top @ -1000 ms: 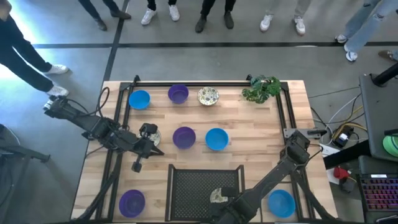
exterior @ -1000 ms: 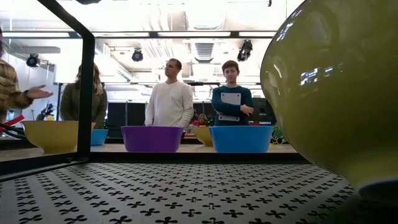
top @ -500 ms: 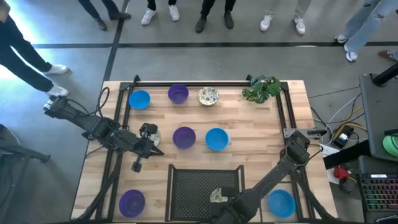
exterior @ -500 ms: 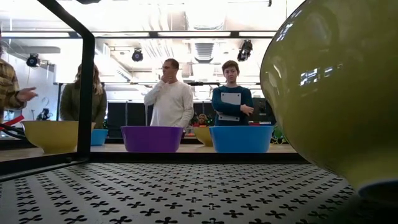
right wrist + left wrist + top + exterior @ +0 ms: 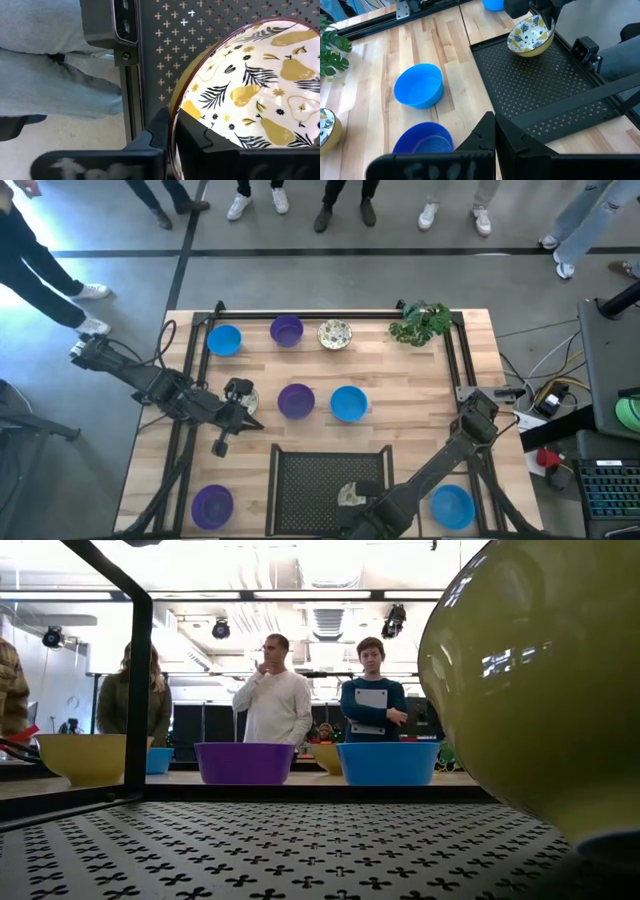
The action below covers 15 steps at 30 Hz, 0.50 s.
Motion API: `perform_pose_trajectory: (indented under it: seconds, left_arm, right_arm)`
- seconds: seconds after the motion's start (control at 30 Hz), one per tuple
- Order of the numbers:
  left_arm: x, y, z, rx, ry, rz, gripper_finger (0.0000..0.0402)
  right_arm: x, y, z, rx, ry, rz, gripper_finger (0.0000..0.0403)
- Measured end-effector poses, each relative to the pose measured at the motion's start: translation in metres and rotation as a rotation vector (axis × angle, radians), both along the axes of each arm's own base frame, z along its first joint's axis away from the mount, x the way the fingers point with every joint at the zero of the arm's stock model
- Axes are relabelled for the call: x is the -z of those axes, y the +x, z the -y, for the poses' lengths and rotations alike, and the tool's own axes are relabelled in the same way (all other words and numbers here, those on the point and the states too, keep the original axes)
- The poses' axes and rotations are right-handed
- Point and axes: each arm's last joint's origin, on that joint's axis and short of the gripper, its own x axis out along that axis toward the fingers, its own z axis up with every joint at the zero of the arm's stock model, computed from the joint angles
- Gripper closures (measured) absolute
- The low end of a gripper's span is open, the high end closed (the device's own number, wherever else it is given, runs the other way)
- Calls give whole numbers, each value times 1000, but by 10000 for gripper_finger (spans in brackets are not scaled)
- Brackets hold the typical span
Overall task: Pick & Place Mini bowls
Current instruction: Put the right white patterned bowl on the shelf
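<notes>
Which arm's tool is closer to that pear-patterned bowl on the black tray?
The right one. The right tool is clamped on the rim of the patterned bowl over the black tray. The left tool, shut, sits off beside the purple bowl.

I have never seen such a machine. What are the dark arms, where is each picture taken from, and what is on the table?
These are two robot arms at a wooden table, each ending in two fingers. One camera looks straight down, one sits low inside the black mesh tray, and one rides on each wrist. Small bowls stand on the table: blue ones, purple ones and two patterned ones, plus a green plant. The right gripper pinches the rim of a cream bowl with pears, which is at the tray. The left gripper is shut, holds nothing and waits over the table. People stand behind.
</notes>
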Motion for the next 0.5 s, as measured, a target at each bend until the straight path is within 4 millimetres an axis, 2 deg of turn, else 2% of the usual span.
perform_pose_trajectory:
  seconds: [0.27, 0.5]
  left_arm:
    - [0, 0, 0, 1, 0, 0, 402]
    - [0, 0, 0, 0, 0, 0, 402]
  right_arm:
    - [0, 0, 0, -1, 4, 0, 325]
    - [0, 0, 0, 2, 3, -1, 304]
